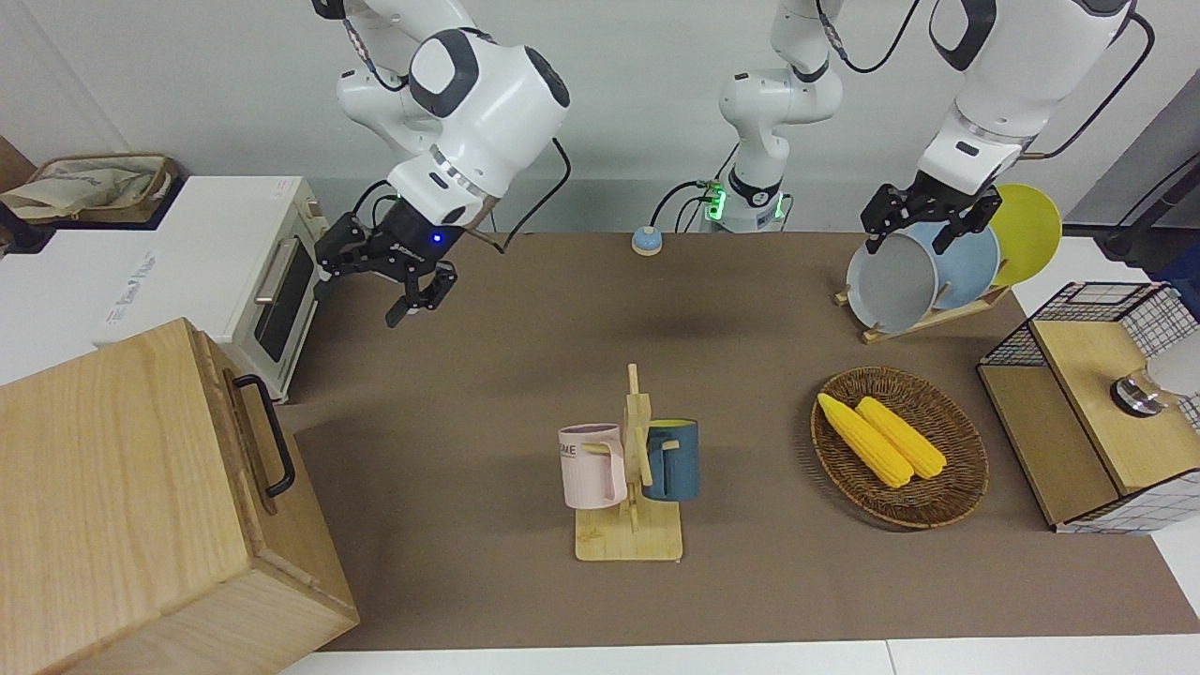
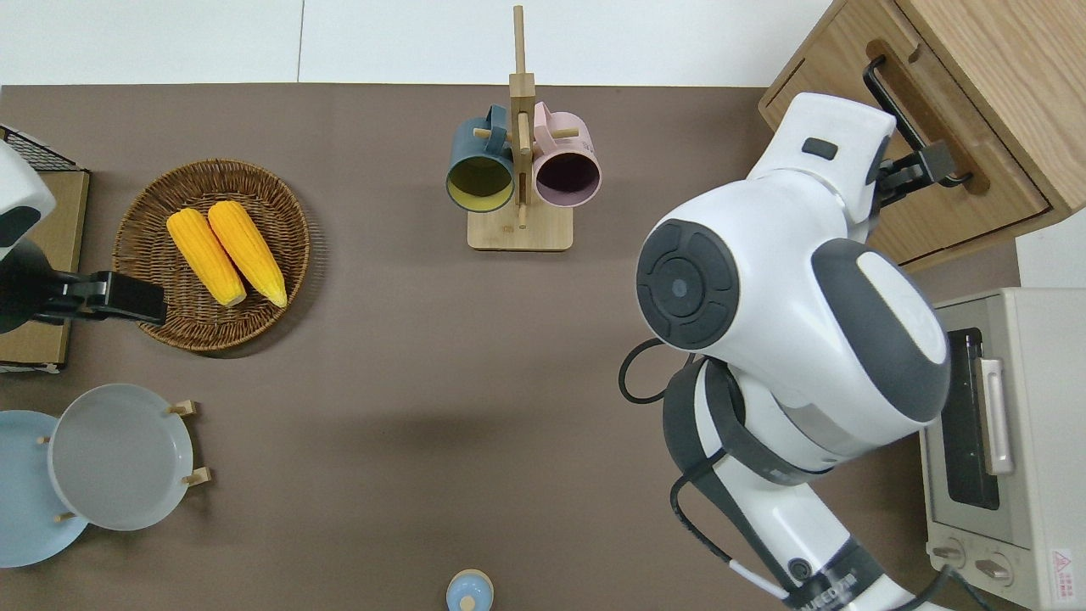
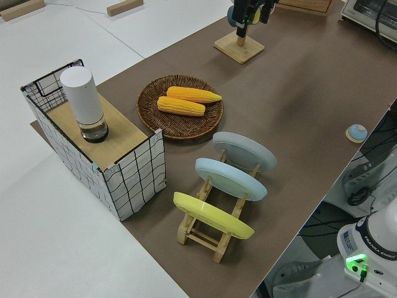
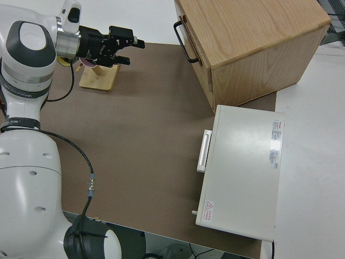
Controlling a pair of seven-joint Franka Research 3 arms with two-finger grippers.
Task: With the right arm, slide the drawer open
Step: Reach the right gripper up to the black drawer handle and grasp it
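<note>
still shut, wide light-wood drawer (image 1: pixel 251 441) with black bar handle (image 1: pixel 265 433), in pale wooden cabinet (image 1: pixel 122 506) at right arm's end. tilted toward that handle, presumably to hook it, black right gripper (image 1: pixel 375 286), fingers apart, empty. parked, left arm. in brown wicker basket (image 1: pixel 947 502), two yellow corn cobs (image 1: pixel 881 438).
</note>
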